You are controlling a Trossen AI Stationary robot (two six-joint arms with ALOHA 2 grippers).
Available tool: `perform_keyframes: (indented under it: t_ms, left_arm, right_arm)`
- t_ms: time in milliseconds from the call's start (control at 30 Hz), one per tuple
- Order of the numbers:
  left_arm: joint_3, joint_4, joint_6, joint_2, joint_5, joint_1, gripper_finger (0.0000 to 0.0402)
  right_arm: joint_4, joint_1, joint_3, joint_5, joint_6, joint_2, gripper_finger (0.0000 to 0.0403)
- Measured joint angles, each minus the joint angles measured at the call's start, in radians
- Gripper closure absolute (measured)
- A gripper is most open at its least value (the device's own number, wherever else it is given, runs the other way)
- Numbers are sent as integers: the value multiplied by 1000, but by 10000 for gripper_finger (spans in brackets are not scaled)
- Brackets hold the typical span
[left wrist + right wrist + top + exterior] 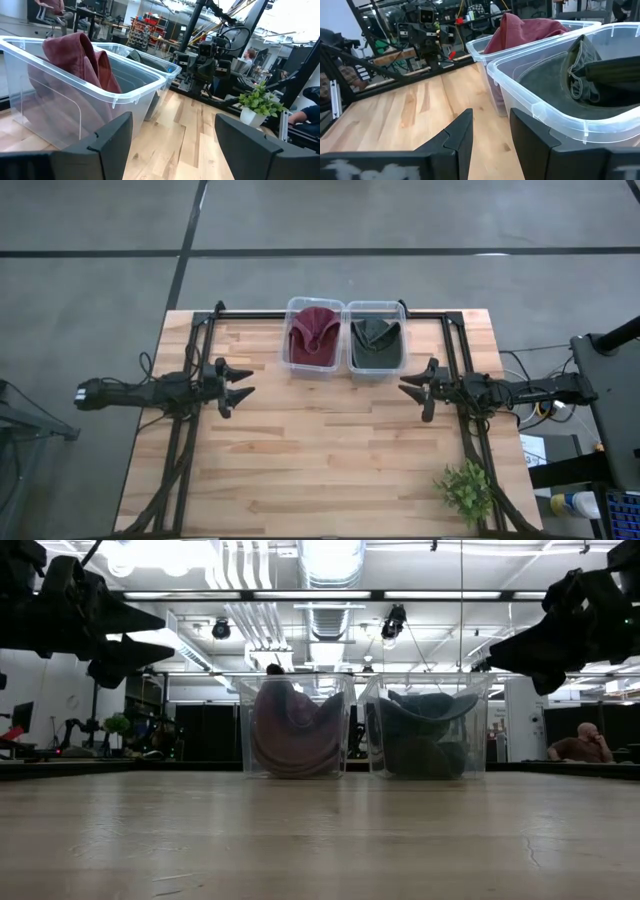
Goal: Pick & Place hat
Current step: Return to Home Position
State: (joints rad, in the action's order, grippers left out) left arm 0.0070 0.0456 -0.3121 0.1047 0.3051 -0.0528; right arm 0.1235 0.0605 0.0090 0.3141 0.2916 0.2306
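Observation:
A dark red hat (313, 333) lies in the left clear bin (296, 362) at the table's far middle; it also shows in the left wrist view (80, 55). A dark green hat (375, 340) lies in the right clear bin (352, 365), seen too in the right wrist view (580, 75). My left gripper (243, 384) is open and empty, above the table, left of the bins. My right gripper (408, 385) is open and empty, right of the bins.
A small potted plant (464, 488) stands at the table's near right corner. Black frame rails (185, 440) run along both table sides. A person (580, 744) sits in the room beyond. Bare wood (320, 450) lies between the arms and toward the near edge.

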Motion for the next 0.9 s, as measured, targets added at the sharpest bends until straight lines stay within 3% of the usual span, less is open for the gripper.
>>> perform_keyframes:
  t_ms: [900]
  left_arm:
    - [-1, 0, -2, 0, 0, 0, 126]
  right_arm:
    - [0, 0, 0, 0, -11, 0, 280]
